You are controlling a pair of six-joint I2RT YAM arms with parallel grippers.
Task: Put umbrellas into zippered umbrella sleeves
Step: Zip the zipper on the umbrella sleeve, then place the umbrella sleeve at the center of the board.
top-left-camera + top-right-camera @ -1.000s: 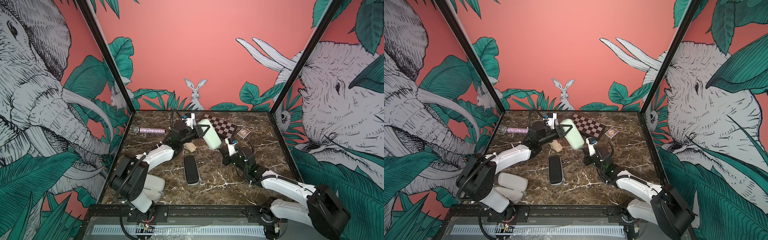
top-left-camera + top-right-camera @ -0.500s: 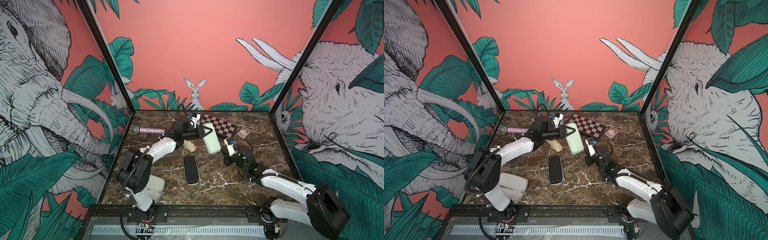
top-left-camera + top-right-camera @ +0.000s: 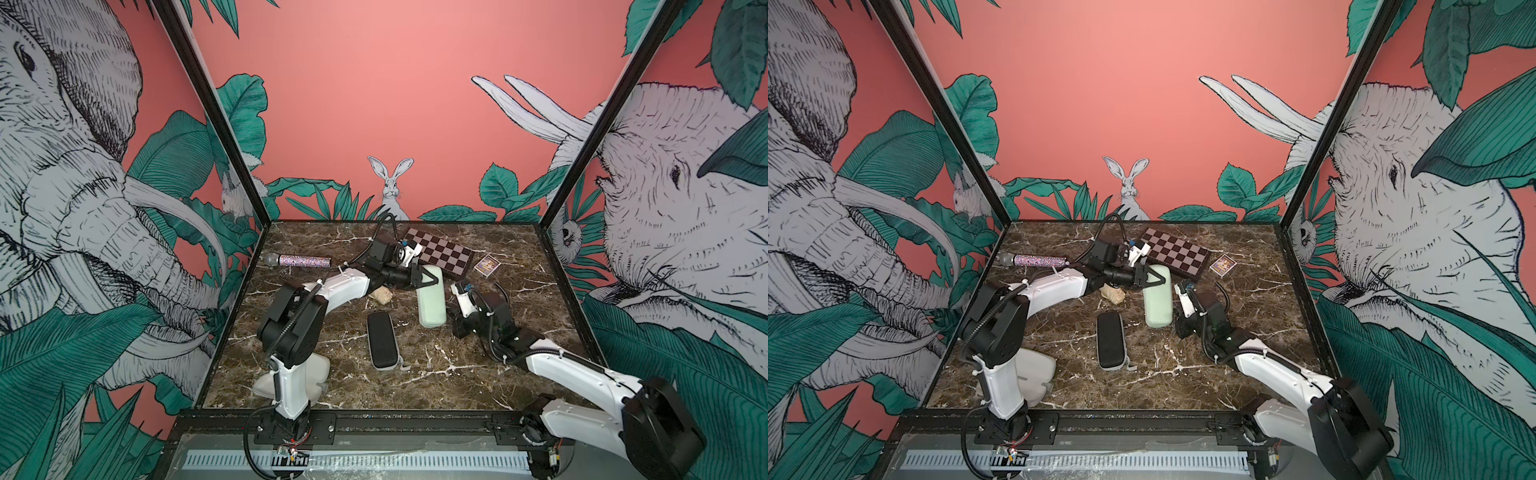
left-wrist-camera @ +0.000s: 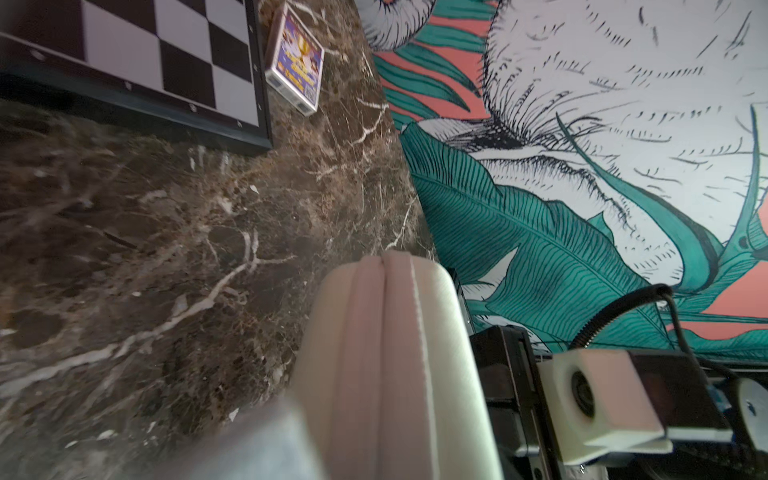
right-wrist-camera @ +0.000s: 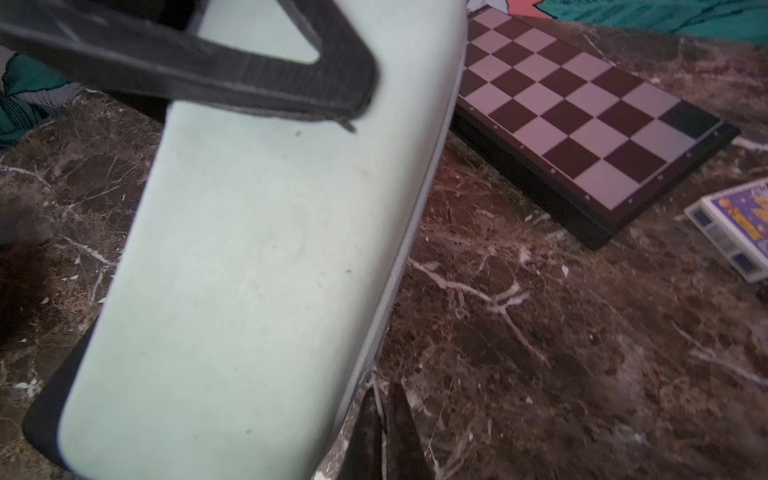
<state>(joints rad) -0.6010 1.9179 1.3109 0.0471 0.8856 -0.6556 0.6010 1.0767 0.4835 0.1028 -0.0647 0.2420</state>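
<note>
The pale mint green sleeve [image 3: 432, 305] [image 3: 1158, 305] is held lengthwise above mid-table, its two halves together. My left gripper [image 3: 426, 277] [image 3: 1152, 277] is shut on its far end, one black finger [image 5: 232, 79] across its top; the left wrist view looks along the sleeve's zip edge [image 4: 386, 353]. At the sleeve's near right edge my right gripper [image 5: 384, 415] [image 3: 452, 326] is shut on the thin pale zip pull. A closed black sleeve [image 3: 382, 345] [image 3: 1111, 345] lies in front. A beige sleeve [image 3: 320, 374] lies open behind the left arm's base. A tan umbrella [image 3: 381, 295] [image 3: 1114, 294] sits under the left arm.
A glittery microphone [image 3: 303, 260] lies at the back left. A chequered chessboard box [image 3: 440, 253] [image 5: 582, 124] lies close behind the mint sleeve, with a small card box [image 3: 487, 264] [image 4: 295, 62] to its right. Printed walls enclose the marble table [image 3: 457, 374].
My left gripper has swung the mint sleeve from a slant to lengthwise, a little further right. The right arm has barely moved.
</note>
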